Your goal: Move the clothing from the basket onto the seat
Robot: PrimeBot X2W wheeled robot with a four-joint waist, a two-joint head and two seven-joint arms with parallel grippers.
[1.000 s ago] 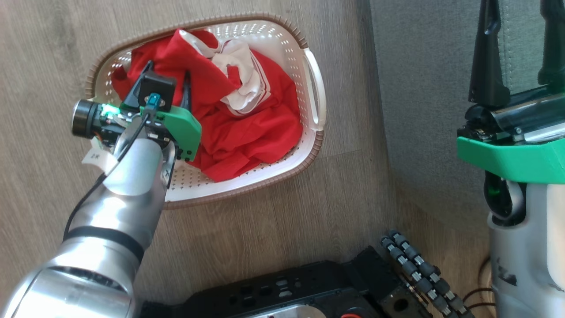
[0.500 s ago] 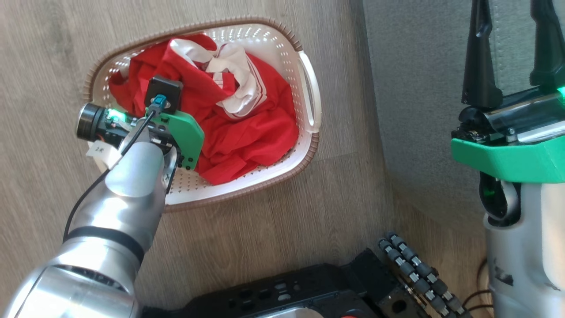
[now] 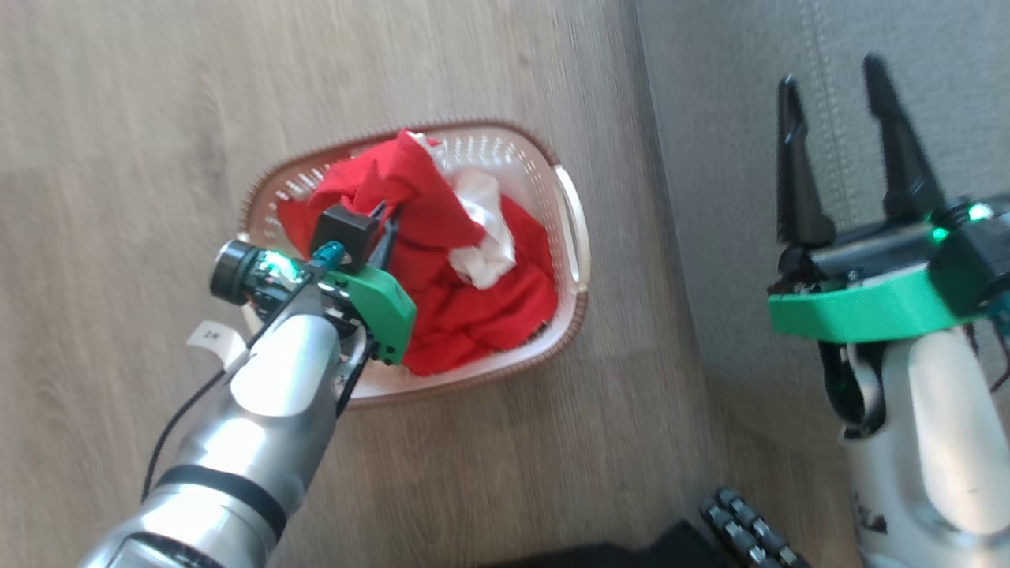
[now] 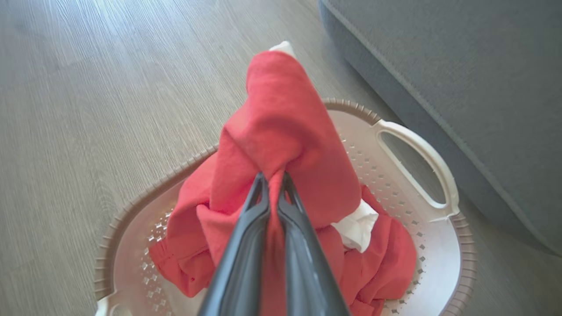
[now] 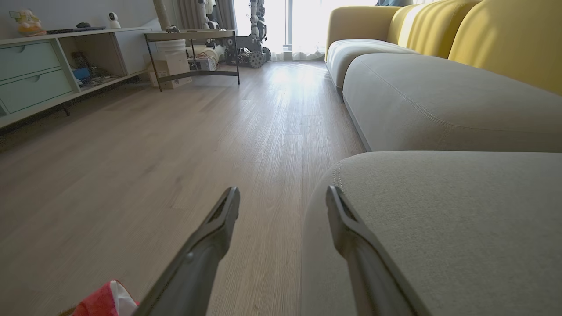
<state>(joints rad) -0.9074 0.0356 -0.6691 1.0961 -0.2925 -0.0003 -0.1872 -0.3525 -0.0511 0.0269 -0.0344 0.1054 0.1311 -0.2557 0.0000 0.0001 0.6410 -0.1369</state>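
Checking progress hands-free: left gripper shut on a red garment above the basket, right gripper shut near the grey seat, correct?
Not quite: the right gripper is open, fingers spread, as the right wrist view shows. The left gripper is shut on the red garment above the basket; the right is near the grey seat.

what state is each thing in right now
left fingers, shut on clothing
right fingers, open, empty, over the seat's edge
clothing, one fold pinched and raised, rest heaped in basket
basket, upright on floor, holding clothing
seat, no clothing on the part in view
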